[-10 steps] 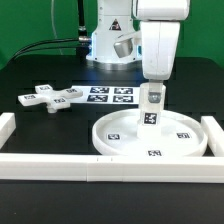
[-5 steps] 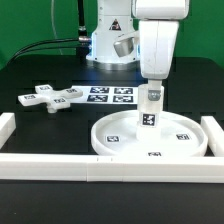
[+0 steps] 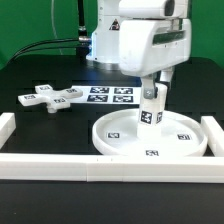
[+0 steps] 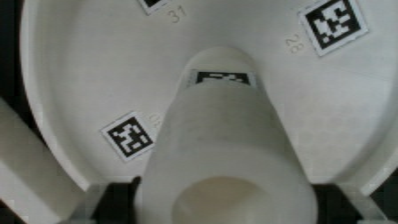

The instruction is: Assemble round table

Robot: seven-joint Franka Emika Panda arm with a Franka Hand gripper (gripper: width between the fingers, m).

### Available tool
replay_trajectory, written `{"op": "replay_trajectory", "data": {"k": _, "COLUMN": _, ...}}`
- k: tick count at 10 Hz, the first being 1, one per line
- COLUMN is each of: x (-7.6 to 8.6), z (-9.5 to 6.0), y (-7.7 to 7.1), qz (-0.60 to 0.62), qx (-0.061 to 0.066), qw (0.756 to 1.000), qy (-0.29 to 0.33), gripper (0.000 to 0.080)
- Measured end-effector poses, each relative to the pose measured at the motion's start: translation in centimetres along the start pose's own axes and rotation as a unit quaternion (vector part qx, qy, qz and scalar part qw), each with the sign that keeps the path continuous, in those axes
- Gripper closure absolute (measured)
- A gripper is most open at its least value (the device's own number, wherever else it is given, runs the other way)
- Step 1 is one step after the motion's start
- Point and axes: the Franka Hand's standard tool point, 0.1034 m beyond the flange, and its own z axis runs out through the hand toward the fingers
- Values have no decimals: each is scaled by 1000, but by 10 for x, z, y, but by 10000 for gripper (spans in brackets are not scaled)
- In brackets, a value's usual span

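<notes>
While the gripper (image 3: 152,90) closes its jaws around the short leg (image 3: 149,115), the leg leans over the middle of the round disc (image 3: 128,146), at the exterior view's right of the cross base (image 3: 48,98).

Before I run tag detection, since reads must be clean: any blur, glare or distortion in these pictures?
Exterior view: even light, no glare, tags on the disc tiny. Wrist view: the leg looms large and soft close up, disc tags sharper but skewed.
</notes>
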Motion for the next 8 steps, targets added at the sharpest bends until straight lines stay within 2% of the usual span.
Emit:
{"op": "replay_trajectory", "data": {"k": 6, "x": 0, "z": 0, "y": 1, "qz": 195, "qx": 1, "qw": 981, "qy": 2, "gripper": 385}}
{"op": "replay_trajectory", "data": {"k": 8, "x": -4, "z": 2, "y": 3, "qz": 331, "qx": 10, "qw": 943, "qy": 21, "gripper": 388}}
